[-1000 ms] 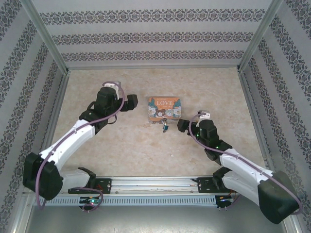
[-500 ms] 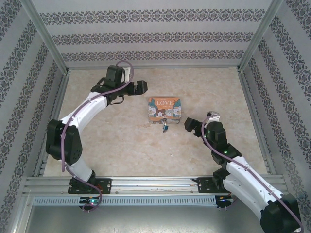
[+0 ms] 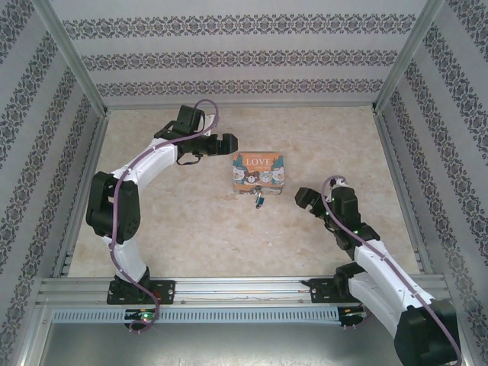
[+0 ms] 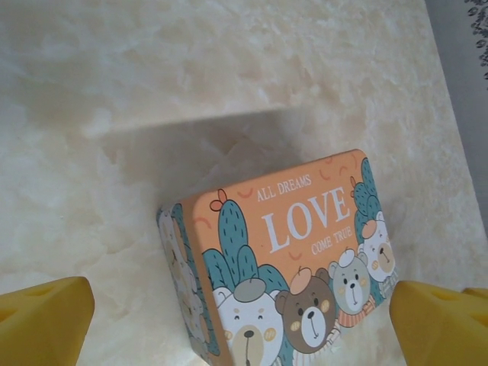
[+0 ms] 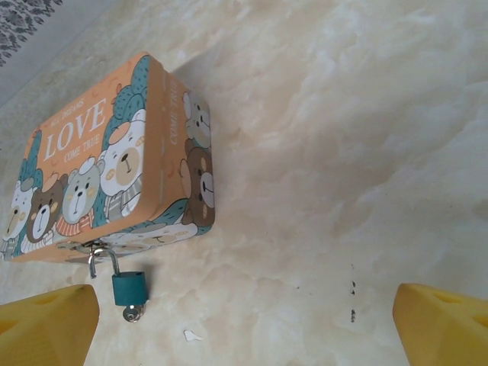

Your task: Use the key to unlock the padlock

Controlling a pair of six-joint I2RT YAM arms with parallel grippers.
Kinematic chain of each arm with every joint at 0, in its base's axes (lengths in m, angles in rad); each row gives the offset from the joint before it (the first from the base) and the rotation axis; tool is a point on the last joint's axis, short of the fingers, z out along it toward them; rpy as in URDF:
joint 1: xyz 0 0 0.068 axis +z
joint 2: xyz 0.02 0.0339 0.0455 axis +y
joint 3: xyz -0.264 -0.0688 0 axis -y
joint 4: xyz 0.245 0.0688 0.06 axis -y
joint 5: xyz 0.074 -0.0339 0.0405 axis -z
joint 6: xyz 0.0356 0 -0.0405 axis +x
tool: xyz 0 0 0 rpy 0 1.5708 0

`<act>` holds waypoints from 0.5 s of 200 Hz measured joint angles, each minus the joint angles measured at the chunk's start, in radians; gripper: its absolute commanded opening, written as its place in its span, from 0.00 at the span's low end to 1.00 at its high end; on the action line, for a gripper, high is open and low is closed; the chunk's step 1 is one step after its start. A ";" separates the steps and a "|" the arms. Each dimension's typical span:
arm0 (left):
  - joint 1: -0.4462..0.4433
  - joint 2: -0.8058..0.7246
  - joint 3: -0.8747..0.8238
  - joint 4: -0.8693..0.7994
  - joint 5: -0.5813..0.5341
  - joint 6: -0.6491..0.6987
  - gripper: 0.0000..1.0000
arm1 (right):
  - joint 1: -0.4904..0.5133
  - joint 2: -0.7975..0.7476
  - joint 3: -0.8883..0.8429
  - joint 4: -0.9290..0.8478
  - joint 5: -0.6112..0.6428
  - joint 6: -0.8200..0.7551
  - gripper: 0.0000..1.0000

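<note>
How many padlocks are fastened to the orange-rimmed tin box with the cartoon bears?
1. A small teal padlock with a silver shackle is hooked to the tin box on its side nearest the arm bases. The far side is partly hidden.

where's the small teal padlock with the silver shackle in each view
top external: small teal padlock at centre, against the near side of the orange LOVE tin.
right wrist: padlock lower left, hanging from the tin's clasp.
left wrist: the tin lower centre.
shared landmark: the tin.
</note>
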 measured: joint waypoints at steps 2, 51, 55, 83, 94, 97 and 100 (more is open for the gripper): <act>0.000 0.000 0.000 0.000 0.003 -0.004 0.97 | -0.007 0.006 0.004 0.000 -0.008 0.000 0.99; -0.024 0.065 0.006 0.012 0.067 -0.051 0.93 | -0.084 0.167 0.105 0.042 -0.152 0.000 0.99; -0.028 0.077 0.008 0.012 0.069 -0.055 0.92 | -0.087 0.180 0.109 0.050 -0.162 0.000 0.98; -0.048 0.132 0.011 0.012 0.075 -0.072 0.91 | -0.095 0.309 0.164 0.114 -0.233 0.000 0.99; -0.054 0.140 0.009 0.014 0.075 -0.081 0.90 | -0.095 0.371 0.194 0.137 -0.263 0.001 0.99; -0.056 0.140 0.006 0.017 0.076 -0.085 0.89 | -0.095 0.387 0.201 0.143 -0.270 0.002 0.98; -0.058 0.140 0.004 0.018 0.077 -0.086 0.89 | -0.095 0.402 0.209 0.150 -0.276 0.003 0.98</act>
